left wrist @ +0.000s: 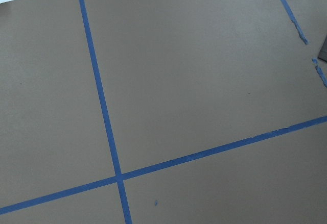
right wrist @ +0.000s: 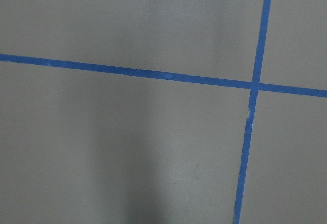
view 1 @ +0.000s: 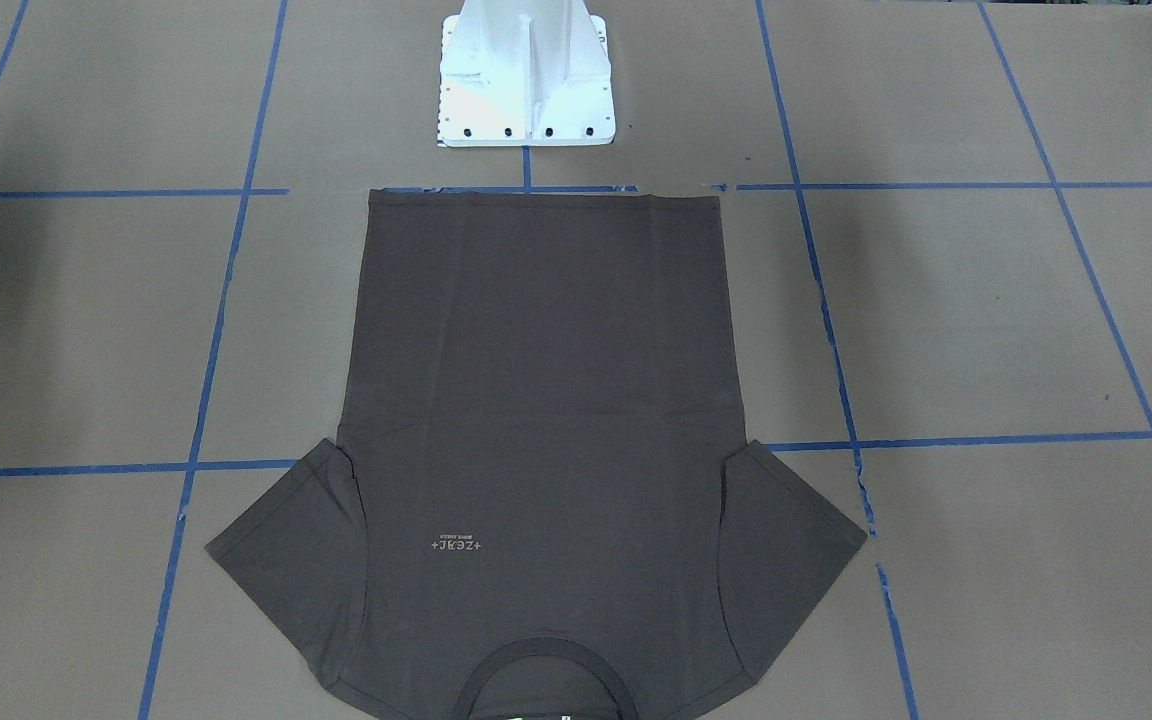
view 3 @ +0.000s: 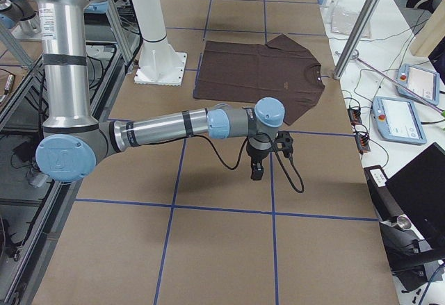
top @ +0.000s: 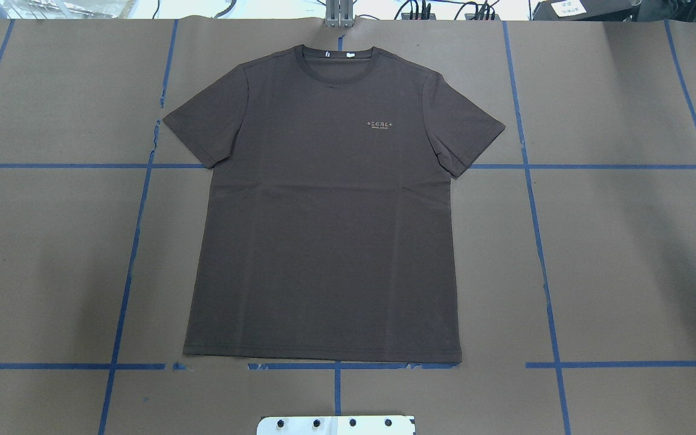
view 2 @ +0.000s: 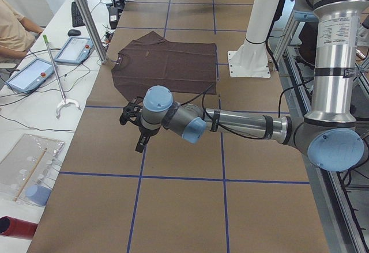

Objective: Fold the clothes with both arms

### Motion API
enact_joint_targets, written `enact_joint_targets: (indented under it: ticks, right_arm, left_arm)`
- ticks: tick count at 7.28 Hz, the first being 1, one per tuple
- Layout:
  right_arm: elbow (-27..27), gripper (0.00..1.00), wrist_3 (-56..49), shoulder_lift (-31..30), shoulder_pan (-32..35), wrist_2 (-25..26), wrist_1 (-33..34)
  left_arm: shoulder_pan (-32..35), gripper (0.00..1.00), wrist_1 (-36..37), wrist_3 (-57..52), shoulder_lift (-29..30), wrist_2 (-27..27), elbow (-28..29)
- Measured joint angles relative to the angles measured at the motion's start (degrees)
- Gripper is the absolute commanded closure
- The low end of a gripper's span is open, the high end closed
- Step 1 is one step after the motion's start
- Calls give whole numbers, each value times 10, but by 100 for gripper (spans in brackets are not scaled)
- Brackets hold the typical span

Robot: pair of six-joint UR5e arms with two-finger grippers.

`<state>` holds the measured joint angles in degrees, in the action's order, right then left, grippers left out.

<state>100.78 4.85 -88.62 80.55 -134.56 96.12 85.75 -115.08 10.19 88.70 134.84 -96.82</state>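
The dark brown-grey T-shirt (top: pixel 324 229) lies spread flat and logo side up on the brown table, collar (top: pixel 339 60) at the far side from the robot and hem towards the pedestal. It also shows in the front view (view 1: pixel 536 400) and both side views (view 2: pixel 167 63) (view 3: pixel 257 69). My left gripper (view 2: pixel 139 147) hangs over bare table off the shirt's left side. My right gripper (view 3: pixel 257 174) hangs over bare table off its right side. Neither touches the shirt. Both show only in the side views, and both are open.
The white pedestal base (view 1: pixel 524 80) stands just behind the hem. Blue tape lines (top: pixel 336 365) grid the brown paper. Past the far edge are a metal pole (view 2: pixel 86 17), tablets (view 2: pixel 78 50) and a seated person (view 2: pixel 14 31).
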Motion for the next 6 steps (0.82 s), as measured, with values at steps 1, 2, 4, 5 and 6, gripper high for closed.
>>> enact_joint_targets:
  ticks: [1,2,4,5,6]
  right_arm:
    - [0,0,0,1,-1,0,0]
    - [0,0,2,2,-1,-1,-1]
    - [1,0,6,4,-4,-3,-3]
    - [-1,0,7,11,-13,-4,-4]
    - [-5,0,9,23,-28,-4,-10]
  left_arm:
    - [1,0,-1,0,0,-3,7]
    - [1,0,-2,-1,2,-7,16]
    - [0,0,0,2,0,-10,22]
    - [0,0,0,2,-8,-10,21]
    - [-1,0,0,3,-16,-9,19]
